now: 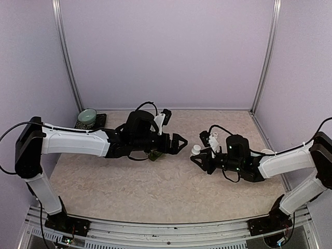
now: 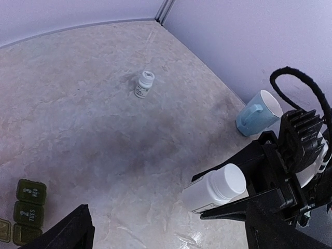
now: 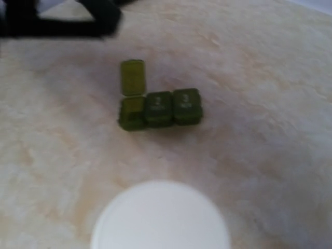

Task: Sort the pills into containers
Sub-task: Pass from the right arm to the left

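The containers [image 3: 158,108] are a dark green strip of three joined square compartments on the table. The leftmost lid [image 3: 133,77] stands flipped open, and the other two are closed. The strip also shows at the lower left of the left wrist view as the containers [image 2: 27,209], and partly under the left arm as the containers [image 1: 154,155]. My right gripper [image 1: 199,156] is shut on a white pill bottle [image 2: 215,188], capped and held upright above the table. Its cap [image 3: 161,217] fills the bottom of the right wrist view. My left gripper [image 1: 179,142] is open and empty, facing the bottle. No loose pills show.
A second white bottle [image 2: 144,83] stands upright farther back on the table. A pale blue mug [image 2: 257,112] sits near the right wall. A pale green bowl [image 1: 87,116] rests on a dark tray at the back left. Purple walls close in the table.
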